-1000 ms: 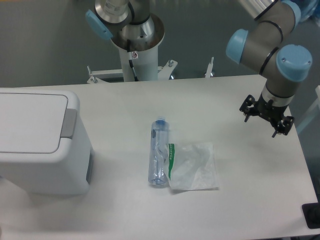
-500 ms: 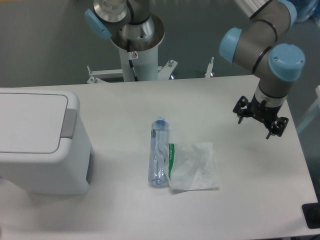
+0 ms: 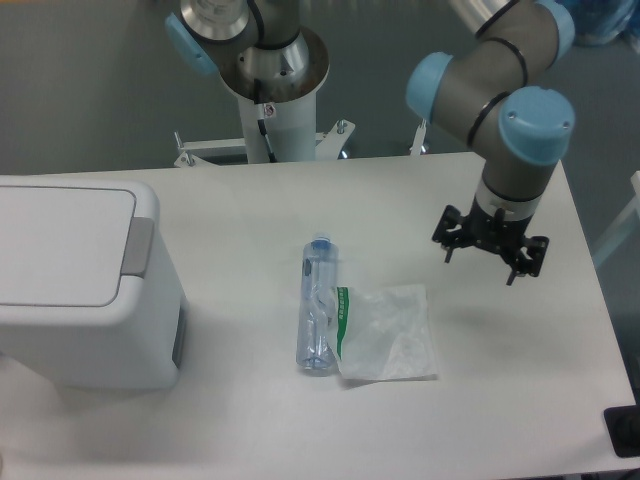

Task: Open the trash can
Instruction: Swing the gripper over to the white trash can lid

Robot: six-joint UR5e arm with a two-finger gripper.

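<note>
The trash can (image 3: 70,290) is a large white boxy bin at the left edge of the table, with its flat white lid down and a grey push tab (image 3: 137,246) on its right side. My gripper (image 3: 489,246) hangs above the right half of the table, far from the trash can and right of the bottle and bag. It holds nothing. Its black fingers point down and stand wide open.
A clear plastic bottle with a blue cap (image 3: 317,305) lies mid-table. A clear bag with a green stripe (image 3: 388,333) lies against its right side. The arm's white base column (image 3: 275,110) stands behind the table's far edge.
My gripper has moved left across the right side of the table, toward the middle. The trash can, bottle and bag have not moved.
</note>
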